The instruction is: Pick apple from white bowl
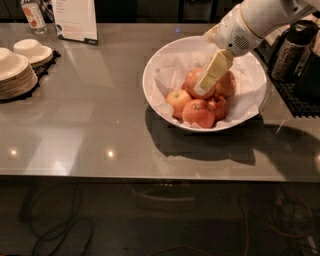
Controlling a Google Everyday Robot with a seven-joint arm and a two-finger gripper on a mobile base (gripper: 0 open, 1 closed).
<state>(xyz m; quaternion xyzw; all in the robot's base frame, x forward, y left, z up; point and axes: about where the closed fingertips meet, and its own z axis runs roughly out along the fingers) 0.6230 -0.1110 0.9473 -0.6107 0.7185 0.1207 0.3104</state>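
The wide white bowl (155,75), lined with crinkled white paper, stands on the grey table right of centre. It holds several apples. The apple (192,80), large and orange-red, sits on top of the pile. A paler yellow-orange apple (177,100), a red-orange front apple (199,114), a small dark red apple (218,106) and one more at the right (227,84) lie around it. My gripper (204,88), cream-coloured, reaches down from the upper right. Its tip lies over the top apple's right side and hides part of it.
A stack of cream plates and small bowls (17,67) sits at the left edge on a dark mat. A sign stand (75,20) and a bottle (34,15) stand at the back left. Dark jugs (295,47) on a drip tray stand right of the bowl.
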